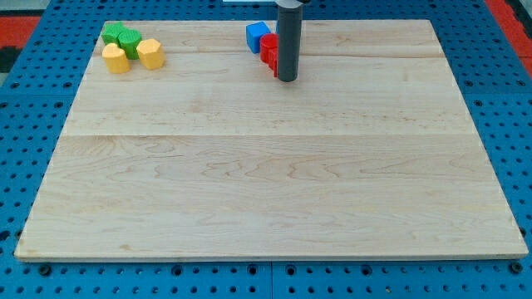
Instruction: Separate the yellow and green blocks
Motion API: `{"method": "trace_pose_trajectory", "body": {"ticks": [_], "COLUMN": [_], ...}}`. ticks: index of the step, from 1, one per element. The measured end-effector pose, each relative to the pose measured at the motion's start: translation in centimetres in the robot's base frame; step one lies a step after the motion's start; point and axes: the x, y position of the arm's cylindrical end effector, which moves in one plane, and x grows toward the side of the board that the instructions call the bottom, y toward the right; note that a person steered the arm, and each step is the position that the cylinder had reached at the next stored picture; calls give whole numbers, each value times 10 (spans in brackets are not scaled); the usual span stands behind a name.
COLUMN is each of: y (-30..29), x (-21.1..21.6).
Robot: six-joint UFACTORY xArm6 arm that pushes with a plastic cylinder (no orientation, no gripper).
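Two green blocks sit at the board's top left: one (111, 32) at the corner and a hexagon-like one (129, 41) just right of it. Two yellow blocks lie right below them: one (115, 59) on the left, a hexagonal one (150, 53) on the right. All of these blocks touch or nearly touch in one cluster. My tip (287, 80) rests on the board near the top centre, far to the right of the cluster. It stands right beside the red blocks (269, 51).
A blue block (257, 36) lies at the top centre, touching the red blocks, which are partly hidden by the rod. The wooden board (266, 183) sits on a blue perforated base (25, 124).
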Motion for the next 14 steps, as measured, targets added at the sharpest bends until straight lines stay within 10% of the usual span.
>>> {"method": "trace_pose_trajectory", "body": {"ticks": [2, 3, 5, 8, 14], "y": [-50, -152, -335, -317, -234], "x": [39, 99, 70, -66, -55]}}
